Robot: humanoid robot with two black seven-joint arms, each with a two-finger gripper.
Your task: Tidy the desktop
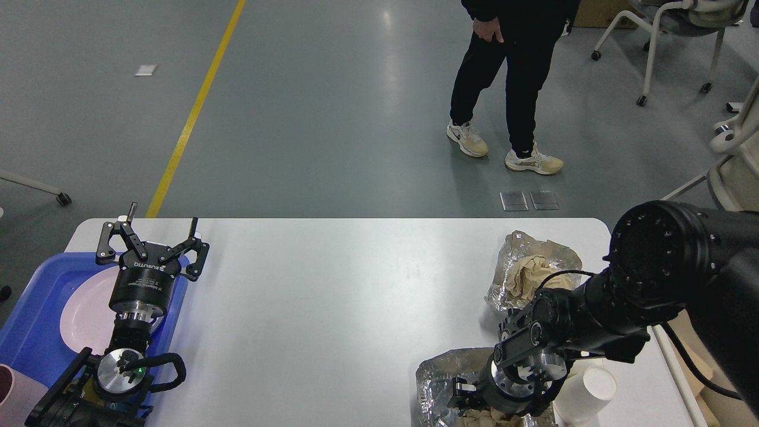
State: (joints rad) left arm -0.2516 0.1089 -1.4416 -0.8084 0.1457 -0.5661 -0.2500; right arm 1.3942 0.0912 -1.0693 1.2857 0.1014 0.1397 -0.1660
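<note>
- The desktop (332, 308) stretches white and wide across the lower view, its far edge with rounded corners meeting the grey floor (332, 118).
- Left gripper (161, 228) is up over the desktop's left end, fingers spread well apart, nothing between them, just above the blue tray (35, 332).
- Right gripper (474, 397) is pointed down at the near right of the desktop, over a crumpled foil sheet (439, 373); it's dark and end-on, so I cannot tell whether its fingers are together or apart.
- Plenty of bare white surface between the two arms, straight through the middle.
- The blue tray holds a pale pink plate (83, 314); a pink cup (15, 394) shows at the bottom left corner.
- Far right: a second foil wrap (516, 255) with brown crumpled paper (533, 273) in it.
- A white paper cup (587, 394) lies tilted just beside the right arm.
- A person (516, 77) stands on the floor beyond the desktop.
</note>
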